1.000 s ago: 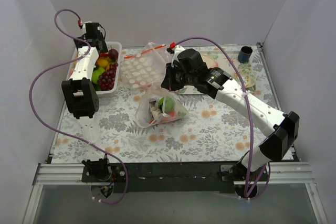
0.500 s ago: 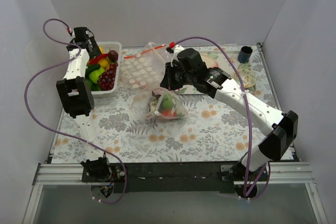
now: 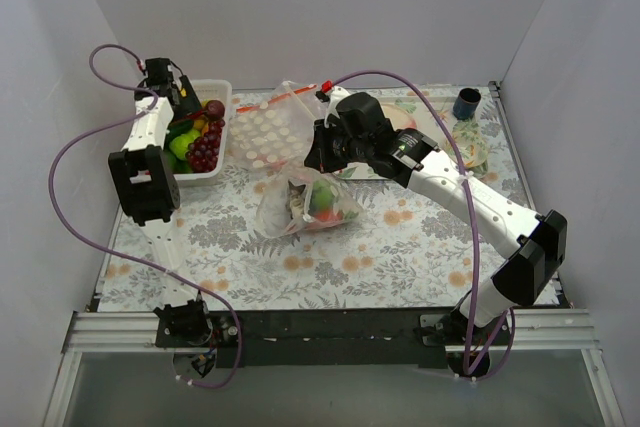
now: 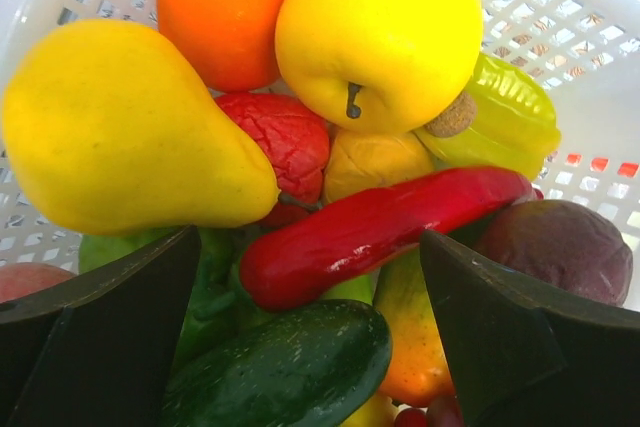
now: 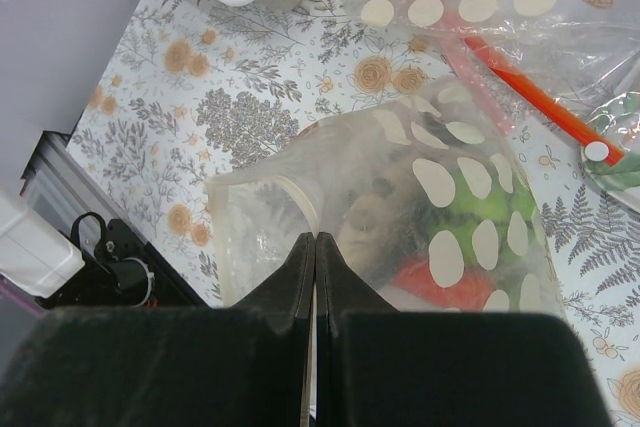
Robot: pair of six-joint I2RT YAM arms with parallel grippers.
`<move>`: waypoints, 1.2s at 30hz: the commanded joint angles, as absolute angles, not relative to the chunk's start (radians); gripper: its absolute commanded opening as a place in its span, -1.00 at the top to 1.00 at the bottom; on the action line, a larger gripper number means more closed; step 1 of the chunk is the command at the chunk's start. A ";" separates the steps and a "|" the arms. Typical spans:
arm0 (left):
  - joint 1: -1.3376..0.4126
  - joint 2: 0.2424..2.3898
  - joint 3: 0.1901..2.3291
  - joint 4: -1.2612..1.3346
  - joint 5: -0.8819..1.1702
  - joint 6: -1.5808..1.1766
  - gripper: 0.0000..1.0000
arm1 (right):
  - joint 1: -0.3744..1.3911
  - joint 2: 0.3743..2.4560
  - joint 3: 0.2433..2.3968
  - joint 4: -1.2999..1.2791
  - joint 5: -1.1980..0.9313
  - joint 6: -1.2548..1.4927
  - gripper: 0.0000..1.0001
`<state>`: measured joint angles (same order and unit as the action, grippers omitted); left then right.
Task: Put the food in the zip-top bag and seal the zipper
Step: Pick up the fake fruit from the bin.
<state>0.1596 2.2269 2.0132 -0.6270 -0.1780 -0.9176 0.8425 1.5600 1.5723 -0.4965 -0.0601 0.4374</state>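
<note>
My left gripper (image 3: 178, 99) (image 4: 308, 239) is open over the white slatted basket (image 3: 222, 89) (image 4: 590, 27), its jaws either side of a red chilli (image 4: 380, 227) and a dark green cucumber (image 4: 290, 367). Around them lie a yellow pear (image 4: 120, 137), a yellow apple (image 4: 380, 37) and an orange (image 4: 225, 7). My right gripper (image 3: 318, 159) (image 5: 315, 239) is shut on the edge of a polka-dot bag (image 3: 310, 207) (image 5: 450, 227) holding green, red and grey food. A second polka-dot bag (image 3: 262, 132) with a red zipper (image 3: 285, 97) (image 5: 530, 97) lies flat behind it.
Purple grapes (image 3: 205, 147) fill the basket's near end. A dark blue cup (image 3: 466, 104) stands at the back right, with a clear wrapper (image 3: 472, 147) beside it. White walls close in on the left, back and right. The floral cloth (image 3: 400, 247) covers the table.
My left gripper has moved down into the basket. The held bag has swung and shifted slightly under my right gripper, which has stayed shut.
</note>
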 commanded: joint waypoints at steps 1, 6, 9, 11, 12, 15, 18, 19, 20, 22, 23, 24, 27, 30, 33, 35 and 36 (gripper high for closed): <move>0.158 2.102 1.983 -0.601 -0.109 -0.930 -0.84 | 0.847 1.555 1.575 -0.436 -0.074 0.433 0.97; 0.158 2.072 2.000 -0.595 -0.083 -0.939 -0.90 | 0.848 1.555 1.575 -0.436 -0.077 0.433 0.97; 0.160 2.069 2.023 -0.597 -0.054 -0.940 -0.92 | 0.848 1.555 1.578 -0.437 -0.075 0.434 0.97; 0.156 2.069 2.033 -0.603 -0.002 -0.951 -0.92 | 0.848 1.555 1.583 -0.437 -0.072 0.434 0.97; 0.149 2.068 2.026 -0.603 0.030 -0.956 -0.92 | 0.848 1.557 1.585 -0.437 -0.072 0.434 0.97; 0.115 2.075 2.014 -0.603 0.031 -0.965 -0.92 | 0.850 1.560 1.589 -0.439 -0.074 0.434 0.97; 0.088 2.104 2.026 -0.604 0.028 -0.986 -0.88 | 0.851 1.560 1.589 -0.439 -0.074 0.436 0.97; 0.081 2.112 2.034 -0.604 0.023 -0.991 -0.88 | 0.853 1.560 1.589 -0.439 -0.072 0.436 0.97; 0.074 2.118 2.046 -0.606 0.017 -0.992 -0.87 | 0.853 1.559 1.588 -0.439 -0.071 0.437 0.97; 0.057 2.135 2.051 -0.598 0.012 -1.009 -0.87 | 0.854 1.559 1.588 -0.439 -0.069 0.439 0.97; 0.054 2.141 2.055 -0.600 -0.017 -1.023 -0.88 | 0.854 1.560 1.586 -0.439 -0.064 0.439 0.97; 0.055 2.149 2.071 -0.604 -0.034 -1.037 -0.87 | 0.854 1.560 1.588 -0.439 -0.066 0.439 0.97; 0.051 2.171 2.079 -0.623 -0.058 -1.078 -0.87 | 0.854 1.560 1.585 -0.440 -0.061 0.439 0.97; 0.040 2.169 2.056 -0.609 -0.094 -1.106 -0.88 | 0.854 1.562 1.580 -0.437 -0.061 0.440 0.97; 0.028 2.171 2.045 -0.598 -0.112 -1.135 -0.88 | 0.856 1.563 1.580 -0.437 -0.063 0.442 0.97; 0.023 2.178 2.039 -0.594 -0.136 -1.156 -0.88 | 0.857 1.562 1.578 -0.437 -0.061 0.443 0.97; 0.015 2.181 2.042 -0.598 -0.155 -1.161 -0.88 | 0.857 1.560 1.578 -0.436 -0.061 0.442 0.97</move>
